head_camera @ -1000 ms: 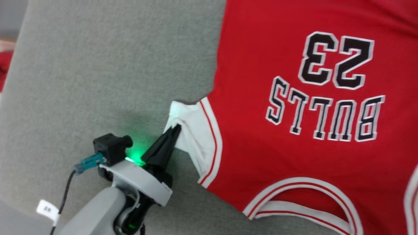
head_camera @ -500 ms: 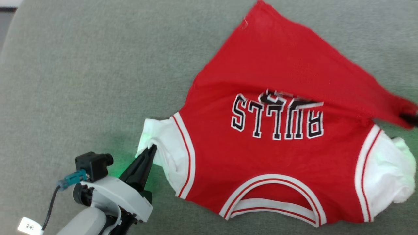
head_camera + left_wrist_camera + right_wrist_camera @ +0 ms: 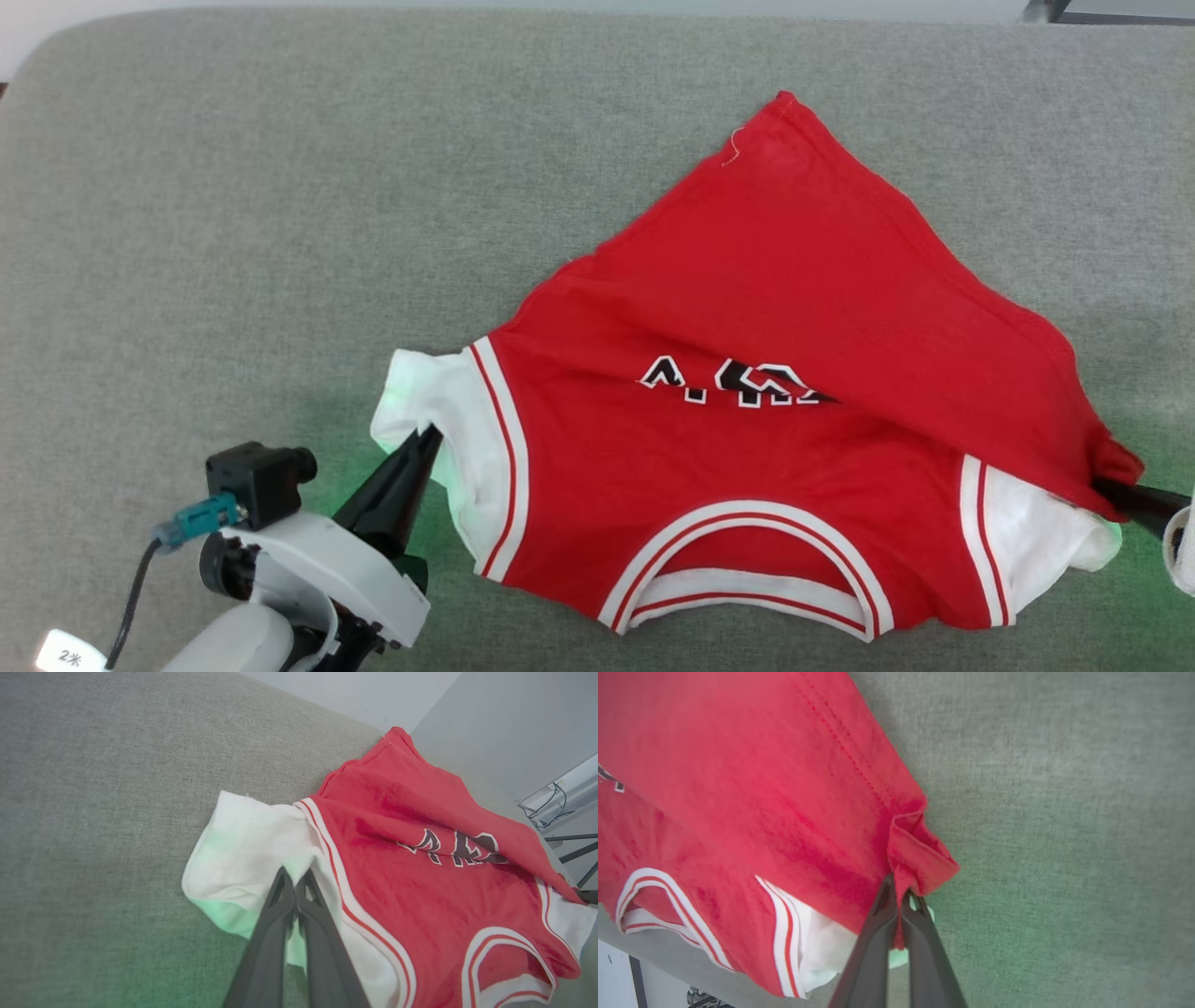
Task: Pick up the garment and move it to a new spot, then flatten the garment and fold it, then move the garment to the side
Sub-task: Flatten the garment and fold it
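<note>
The garment [image 3: 747, 280], a red jersey with white sleeves and a striped collar, lies on the grey surface with its collar toward me. A lower hem corner is drawn over the chest, so just the tops of the black-and-white lettering [image 3: 738, 383] show. My left gripper [image 3: 428, 435] is shut on the white left sleeve [image 3: 233, 849], its fingertips [image 3: 286, 884] pinching the fabric. At the right edge, over the other white sleeve, my right gripper [image 3: 1106, 485] is shut on the red hem corner [image 3: 920, 858]. In the right wrist view the garment [image 3: 761, 788] spreads left of that gripper [image 3: 899, 889].
The grey fabric-covered surface [image 3: 233, 233] has wide bare stretches left of and beyond the jersey. Its rounded far-left corner [image 3: 56, 47] meets a pale wall. Cables and metal legs [image 3: 560, 807] stand past the far edge. The near edge [image 3: 654, 961] runs just behind the collar.
The head camera has shifted, bringing the whole jersey into view. My right gripper has drawn the red hem corner toward the right sleeve, covering most of the lettering. My left gripper stays on the white sleeve.
</note>
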{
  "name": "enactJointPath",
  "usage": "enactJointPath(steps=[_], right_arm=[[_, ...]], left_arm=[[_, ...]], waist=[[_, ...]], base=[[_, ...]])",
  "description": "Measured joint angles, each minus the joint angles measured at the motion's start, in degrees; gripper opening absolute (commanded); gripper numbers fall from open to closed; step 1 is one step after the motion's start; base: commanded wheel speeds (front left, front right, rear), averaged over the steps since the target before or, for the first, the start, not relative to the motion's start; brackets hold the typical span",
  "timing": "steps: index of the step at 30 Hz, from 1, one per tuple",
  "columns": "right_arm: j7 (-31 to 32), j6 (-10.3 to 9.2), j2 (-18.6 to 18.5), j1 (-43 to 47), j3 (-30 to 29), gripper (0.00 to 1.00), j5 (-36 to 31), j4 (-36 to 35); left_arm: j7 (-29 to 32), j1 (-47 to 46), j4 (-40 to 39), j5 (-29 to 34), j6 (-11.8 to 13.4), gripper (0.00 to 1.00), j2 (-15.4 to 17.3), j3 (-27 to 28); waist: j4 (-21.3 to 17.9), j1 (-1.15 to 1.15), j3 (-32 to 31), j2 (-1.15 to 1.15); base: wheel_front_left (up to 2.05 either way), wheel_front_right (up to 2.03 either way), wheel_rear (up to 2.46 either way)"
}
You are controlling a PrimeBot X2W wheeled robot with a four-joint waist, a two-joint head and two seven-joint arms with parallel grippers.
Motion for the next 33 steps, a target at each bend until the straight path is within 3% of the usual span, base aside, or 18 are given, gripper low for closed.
enactJointPath(steps=[5,6,8,9,10,22,28,33], right_arm=[[-1.0,0.0,1.0,0.3,-0.1,0.0,-1.4,-0.9],[-1.0,0.0,1.0,0.3,0.1,0.07,-1.6,-1.0],[-1.2,0.0,0.9,0.3,0.4,0.73,-1.8,-1.3],[-1.3,0.0,0.7,0.4,0.6,0.96,-1.9,-1.6],[-1.5,-0.01,0.5,0.6,0.8,1.0,-1.9,-1.9],[-7.7,0.0,-2.0,3.6,2.2,1.0,-1.9,-10.6],[-17.4,0.0,-5.8,-3.4,8.8,1.0,-3.1,-14.6],[-27.6,-0.01,-9.3,-12.7,16.4,1.0,-5.7,-10.9]], left_arm=[[0.5,0.1,-0.6,0.0,0.3,0.0,0.3,0.0],[0.5,0.1,-0.7,0.0,0.3,0.0,0.3,0.0],[0.6,0.1,-0.8,0.0,0.4,0.0,0.3,-0.1],[0.7,0.1,-0.8,0.0,0.5,0.0,0.3,-0.1],[0.7,0.1,-0.8,0.0,0.5,0.0,0.3,-0.2],[0.4,0.5,-1.0,0.0,0.8,0.0,0.3,-0.3],[0.3,0.5,-1.1,0.4,0.9,0.0,-0.1,-0.9],[0.5,-0.3,-0.8,0.9,0.6,0.0,-1.2,-1.8]], waist=[[-0.4,0.0,0.1,0.0],[-0.4,0.0,0.1,0.0],[-0.4,0.0,0.1,0.0],[-0.4,0.0,0.0,0.0],[-0.4,0.0,0.0,0.0],[-0.4,0.0,-0.9,0.0],[0.2,0.0,-1.3,0.0],[1.3,0.0,-1.3,0.0]], base=[[0.0,0.0,0.0],[0.0,0.0,0.0],[0.0,0.0,0.0],[0.0,0.0,0.0],[0.0,0.0,0.0],[0.0,0.0,0.0],[0.0,0.0,0.0],[0.0,0.0,0.0]])
